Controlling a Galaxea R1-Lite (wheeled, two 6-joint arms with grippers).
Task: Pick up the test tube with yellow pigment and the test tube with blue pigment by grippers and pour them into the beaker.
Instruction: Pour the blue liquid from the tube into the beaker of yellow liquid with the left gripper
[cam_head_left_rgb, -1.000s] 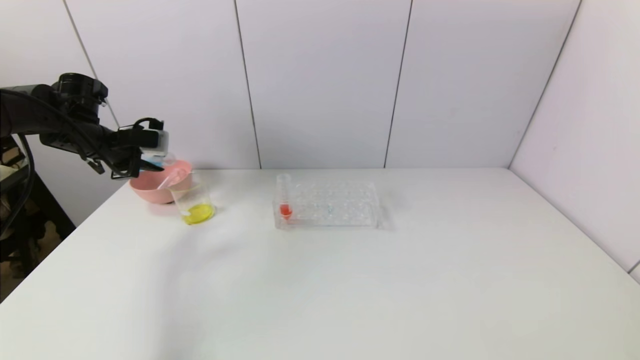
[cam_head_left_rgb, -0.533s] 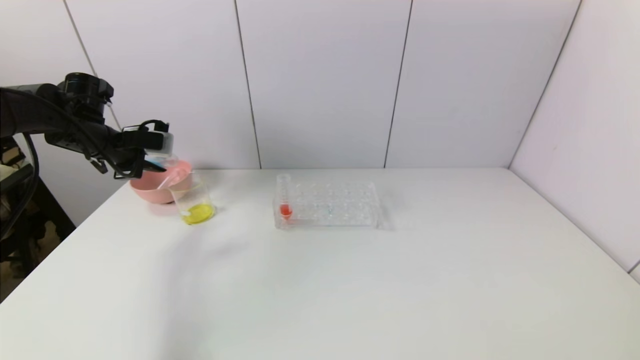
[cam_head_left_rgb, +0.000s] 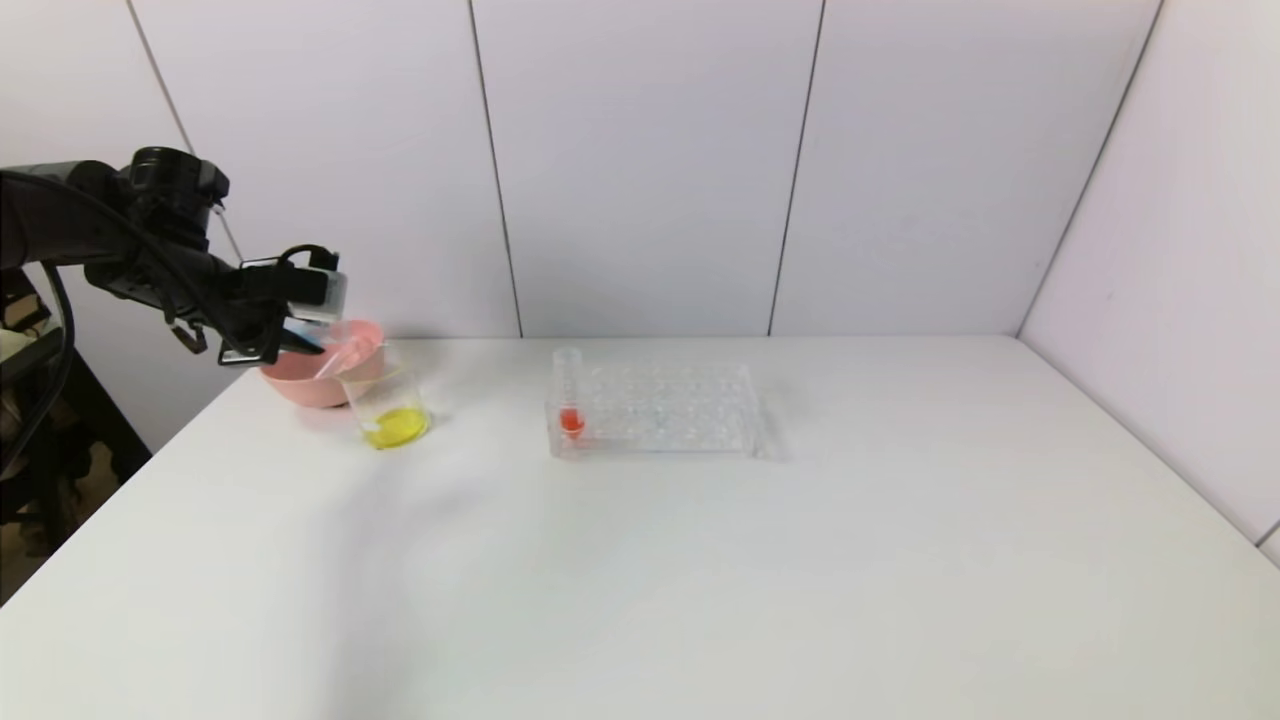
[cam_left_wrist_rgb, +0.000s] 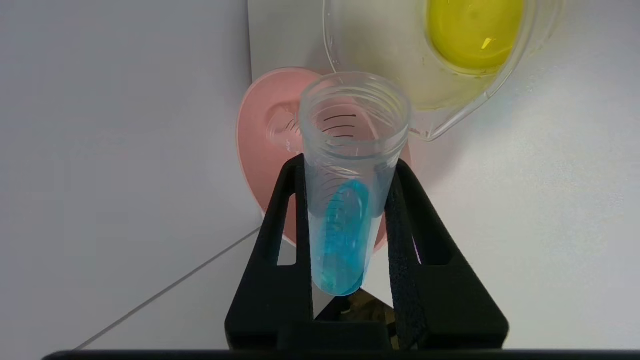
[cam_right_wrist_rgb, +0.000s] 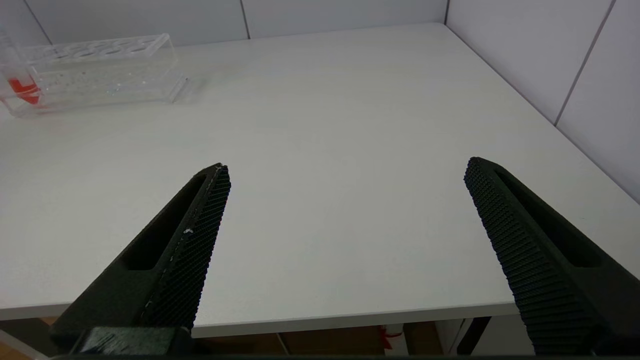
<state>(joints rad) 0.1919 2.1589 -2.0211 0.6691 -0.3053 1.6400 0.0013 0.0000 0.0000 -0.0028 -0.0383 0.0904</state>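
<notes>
Blue-pigment tube (cam_left_wrist_rgb: 345, 220) tilted, mouth nr beaker (cam_left_wrist_rgb: 440, 75) w/ yellow liquid, table's left.

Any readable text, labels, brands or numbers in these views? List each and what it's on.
None legible in any view.
Test tube with blue pigment, held in the left gripper: dark graduation tick marks on its wall, no digits readable.
Beaker: no printed scale or brand visible.
Tube rack: clear plastic, no lettering visible.
Pink bowl: plain.
Small white box on the left gripper's top: no marking readable in the head view.
</notes>
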